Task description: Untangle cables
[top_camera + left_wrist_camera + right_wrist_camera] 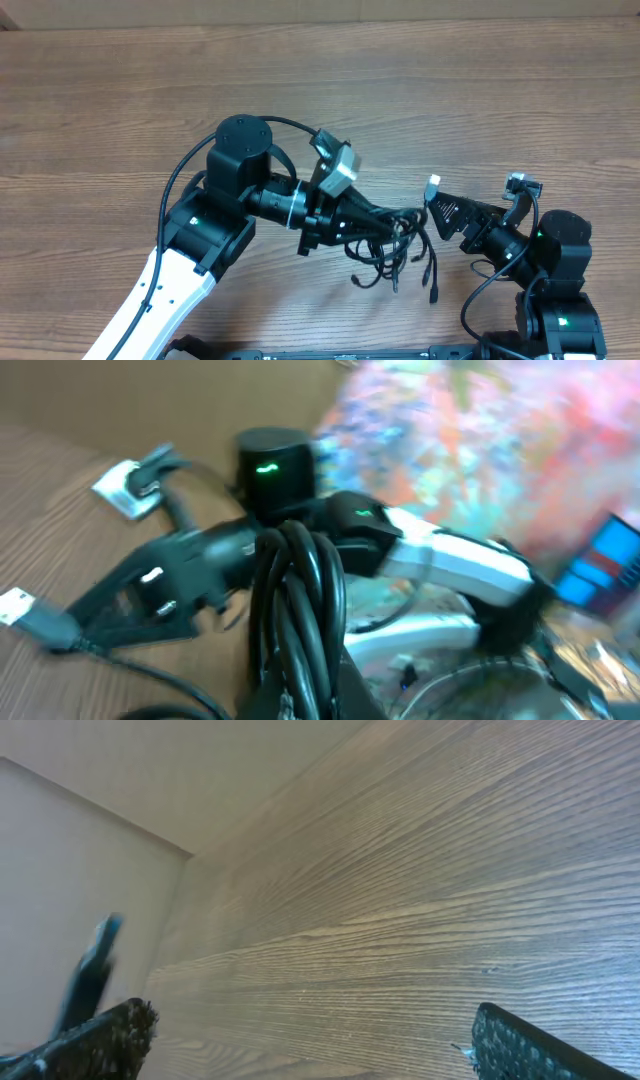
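One brown desk (300,90) of straight-grained wood fills the overhead view. Two arms work over it: the left arm (200,235), white and black, reaches in from the lower left, and the black right arm (555,250) is cut off at the lower right edge. The left end effector (372,228) pinches the cables (400,248), a bunch of thin, glossy black cords hanging above the desk's front middle between the two arms. Its wrist view shows their loops (295,590) rising close to the lens and hiding most of the fingers. How many cords there are cannot be told. The right end effector (440,208) is spread wide, its two rough dark fingers (105,1040) apart over bare wood. One small white plug (433,184) shows just beside its tip, blurred in the left wrist view.
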Motion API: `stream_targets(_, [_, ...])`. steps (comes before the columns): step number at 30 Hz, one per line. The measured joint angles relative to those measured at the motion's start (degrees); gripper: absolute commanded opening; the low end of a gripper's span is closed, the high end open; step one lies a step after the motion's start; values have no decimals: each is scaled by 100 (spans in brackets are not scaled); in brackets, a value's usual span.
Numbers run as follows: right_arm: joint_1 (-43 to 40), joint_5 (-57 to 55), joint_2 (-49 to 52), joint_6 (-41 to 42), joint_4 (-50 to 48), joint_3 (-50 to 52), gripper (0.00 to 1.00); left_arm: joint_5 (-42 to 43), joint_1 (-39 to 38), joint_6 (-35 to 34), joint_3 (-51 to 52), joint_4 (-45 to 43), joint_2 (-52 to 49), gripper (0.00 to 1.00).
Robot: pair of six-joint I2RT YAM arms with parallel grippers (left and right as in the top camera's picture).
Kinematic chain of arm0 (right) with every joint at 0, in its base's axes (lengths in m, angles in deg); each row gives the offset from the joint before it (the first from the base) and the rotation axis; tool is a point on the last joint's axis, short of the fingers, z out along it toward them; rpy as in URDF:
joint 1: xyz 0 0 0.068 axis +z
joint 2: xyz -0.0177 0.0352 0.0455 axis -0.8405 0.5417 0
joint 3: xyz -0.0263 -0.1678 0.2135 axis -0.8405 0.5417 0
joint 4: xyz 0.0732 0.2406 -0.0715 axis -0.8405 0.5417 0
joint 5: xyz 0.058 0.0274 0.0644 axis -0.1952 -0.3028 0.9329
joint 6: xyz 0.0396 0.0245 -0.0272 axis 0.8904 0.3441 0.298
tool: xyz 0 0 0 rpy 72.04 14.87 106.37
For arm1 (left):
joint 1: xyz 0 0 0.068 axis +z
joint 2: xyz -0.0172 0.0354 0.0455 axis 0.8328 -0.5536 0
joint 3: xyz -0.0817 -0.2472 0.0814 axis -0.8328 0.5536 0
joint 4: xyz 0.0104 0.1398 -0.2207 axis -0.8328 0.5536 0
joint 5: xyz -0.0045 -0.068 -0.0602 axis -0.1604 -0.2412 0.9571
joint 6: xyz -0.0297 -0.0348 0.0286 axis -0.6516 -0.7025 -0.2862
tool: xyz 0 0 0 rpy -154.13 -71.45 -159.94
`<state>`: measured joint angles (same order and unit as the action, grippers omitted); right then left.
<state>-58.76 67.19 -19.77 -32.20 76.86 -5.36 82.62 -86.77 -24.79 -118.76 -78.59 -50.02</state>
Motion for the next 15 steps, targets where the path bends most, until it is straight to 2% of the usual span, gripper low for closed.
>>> stream_targets(8, [0,190,4,4,599,-273,100,-2269,81,-542,-13,1513,9,4])
stream_targets(12, [0,249,4,11,828,-601,100,-3182,92,-1049,-13,1685,9,4])
stream_targets(15, [0,450,4,11,579,-734,100,-3591,92,-1475,-13,1593,9,4])
